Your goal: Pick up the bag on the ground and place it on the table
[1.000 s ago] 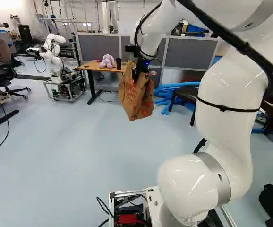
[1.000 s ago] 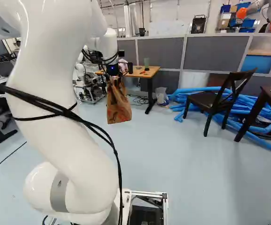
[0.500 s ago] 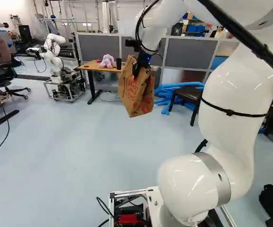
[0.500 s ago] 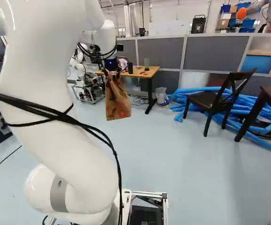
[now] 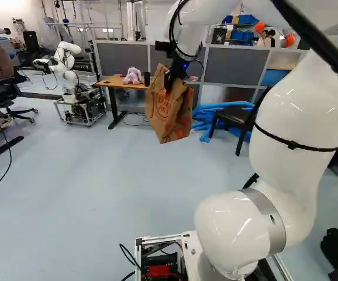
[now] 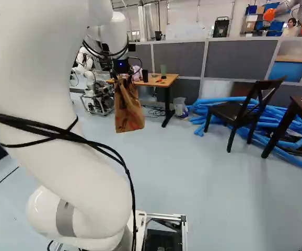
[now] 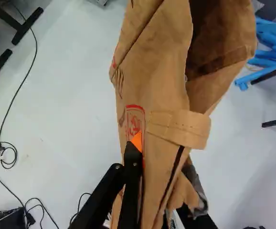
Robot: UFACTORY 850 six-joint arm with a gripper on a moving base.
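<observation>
Here's the brown paper bag (image 5: 169, 117), pinched between both fingers of the black gripper (image 5: 169, 83) and hanging below them, clear of the floor (image 5: 110, 193)! Out beyond the fingers, there's the wood-topped table (image 6: 166, 80), a purple plush toy (image 5: 132, 76) sitting on it.

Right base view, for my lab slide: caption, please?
A brown paper bag hangs from the white arm above the floor.
</observation>
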